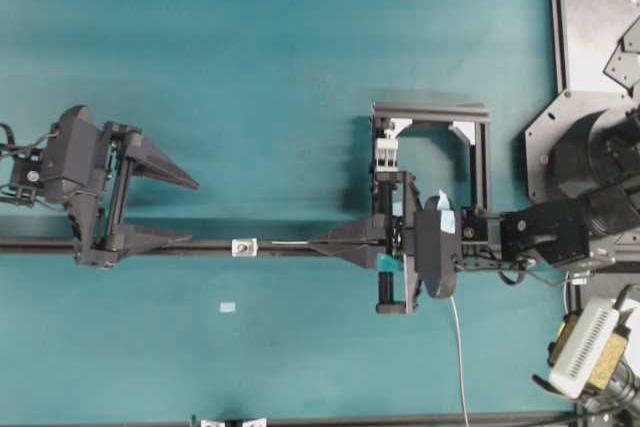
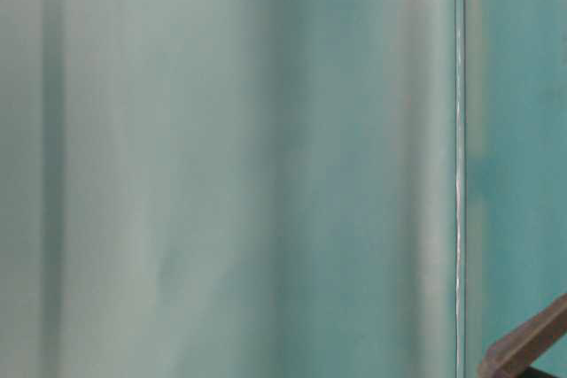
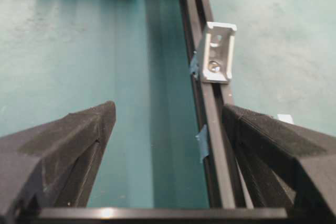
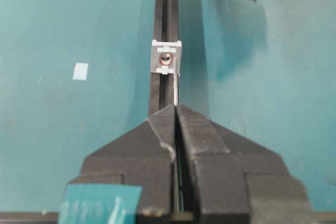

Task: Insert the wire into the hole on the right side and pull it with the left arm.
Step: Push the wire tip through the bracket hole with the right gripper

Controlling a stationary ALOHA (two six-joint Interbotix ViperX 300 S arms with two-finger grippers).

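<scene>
Fingertips of the right gripper (image 1: 318, 242) were pressed together on the wire (image 1: 285, 243), pointing toward nine o'clock at the fitting (image 1: 244, 246) on the black rail (image 1: 210, 245). At nine o'clock, the left gripper (image 1: 190, 209) stood spread, one finger (image 1: 160, 238) over the rail, holding nothing.

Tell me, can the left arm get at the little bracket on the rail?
Probably yes. The left gripper stands open beside the bracket, one finger along the rail, with nothing between them. The right gripper is on the other side.
</scene>
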